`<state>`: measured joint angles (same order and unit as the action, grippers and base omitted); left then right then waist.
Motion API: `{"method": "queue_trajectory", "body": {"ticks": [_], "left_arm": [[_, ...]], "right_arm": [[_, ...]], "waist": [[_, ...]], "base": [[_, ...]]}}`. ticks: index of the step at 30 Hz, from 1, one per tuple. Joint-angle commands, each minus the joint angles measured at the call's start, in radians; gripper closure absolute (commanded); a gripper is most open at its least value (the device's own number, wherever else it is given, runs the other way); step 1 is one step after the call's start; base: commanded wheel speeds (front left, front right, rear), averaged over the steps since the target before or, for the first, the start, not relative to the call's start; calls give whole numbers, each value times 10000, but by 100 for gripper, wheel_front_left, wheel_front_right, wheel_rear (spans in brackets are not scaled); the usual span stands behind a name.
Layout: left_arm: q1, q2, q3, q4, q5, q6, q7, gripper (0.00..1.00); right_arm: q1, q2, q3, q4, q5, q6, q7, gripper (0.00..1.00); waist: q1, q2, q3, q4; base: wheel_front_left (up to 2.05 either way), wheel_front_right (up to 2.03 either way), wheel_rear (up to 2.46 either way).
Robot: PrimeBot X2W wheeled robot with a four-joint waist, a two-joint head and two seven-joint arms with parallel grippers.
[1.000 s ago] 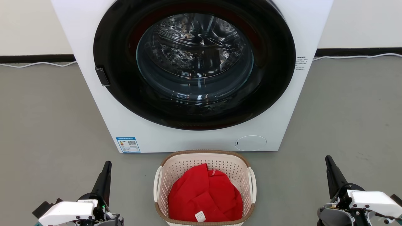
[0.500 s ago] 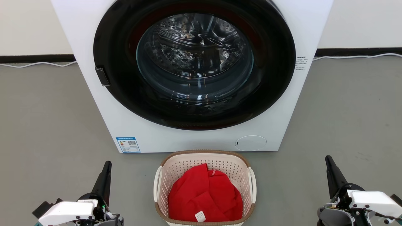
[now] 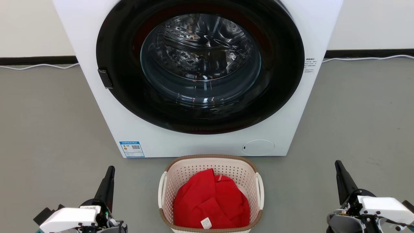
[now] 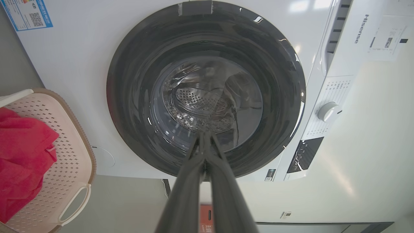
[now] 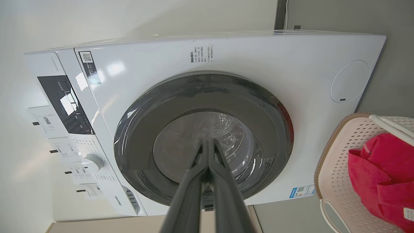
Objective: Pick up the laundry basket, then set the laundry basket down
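Left end effector (image 3: 111,170): fingers together, empty, well left of basket.
Right end effector (image 3: 338,163): together, empty, well right.
Laundry basket (image 3: 194,169): on floor (image 3: 48,129), holding red garment (image 3: 210,204), just before washing machine (image 3: 200,144).
Risk: uneven lift at loop handles (image 3: 259,189) could tip it, spilling the garment.

Cream perforated laundry basket (image 3: 197,171), brown rim; red cloth (image 3: 210,202); white washing machine (image 3: 278,106).
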<state>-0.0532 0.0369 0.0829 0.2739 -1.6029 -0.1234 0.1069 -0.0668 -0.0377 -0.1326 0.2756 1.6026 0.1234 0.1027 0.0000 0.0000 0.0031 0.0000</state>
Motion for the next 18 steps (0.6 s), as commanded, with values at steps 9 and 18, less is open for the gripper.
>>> {"method": "queue_trajectory", "body": {"ticks": [9,18], "left_arm": [[-549,133,309,-287,-57,-73,63,100],[-549,133,308,-287,-57,-73,63,100]], "right_arm": [[-411,-125,192,-309,64,73,102,100],[-411,-125,192,-309,64,73,102,100]], "waist": [[0,0,0,0],[0,0,0,0]], "base": [[0,0,0],[0,0,0]]}}
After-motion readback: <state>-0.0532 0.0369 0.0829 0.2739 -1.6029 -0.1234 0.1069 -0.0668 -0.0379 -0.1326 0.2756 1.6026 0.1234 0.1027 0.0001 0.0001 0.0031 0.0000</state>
